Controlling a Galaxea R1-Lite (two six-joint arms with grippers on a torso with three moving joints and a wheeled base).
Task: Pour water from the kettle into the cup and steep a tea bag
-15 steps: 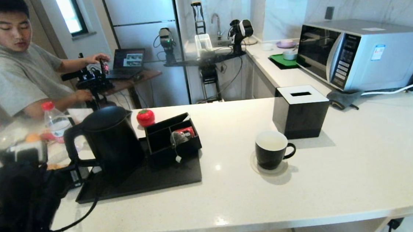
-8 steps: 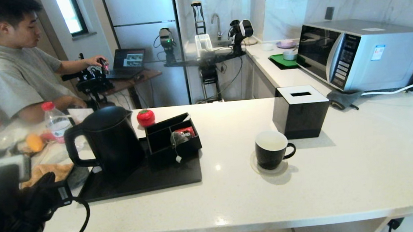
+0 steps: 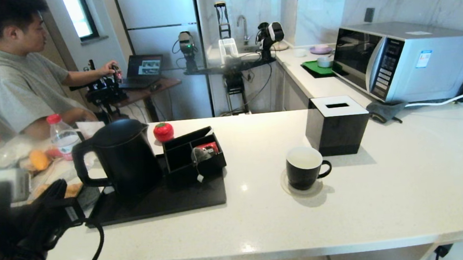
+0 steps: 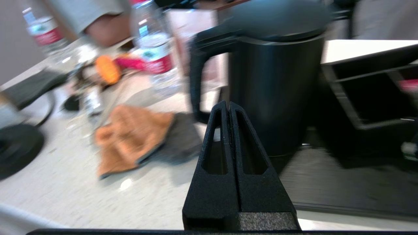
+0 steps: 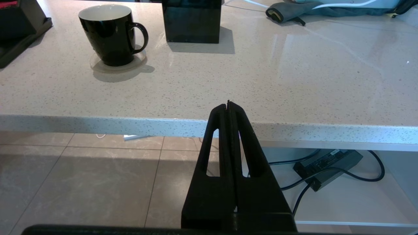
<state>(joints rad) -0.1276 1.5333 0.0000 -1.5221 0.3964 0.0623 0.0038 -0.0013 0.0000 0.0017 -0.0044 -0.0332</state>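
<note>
Two steps at least remain, and the cup (image 3: 304,168) mid-worktop looks empty, though its inside is hard to read. The kettle (image 3: 124,157) stands on the tray (image 3: 179,200) near the worktop's left edge. The left pincer (image 4: 228,109), pressed together and empty, must spread to take the handle

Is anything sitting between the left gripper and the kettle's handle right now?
Nothing visible. The left gripper, fingers shut, points across bare white counter toward the tall matte black kettle; its loop handle stands clear. The orange cloth lies off to the side.
</note>
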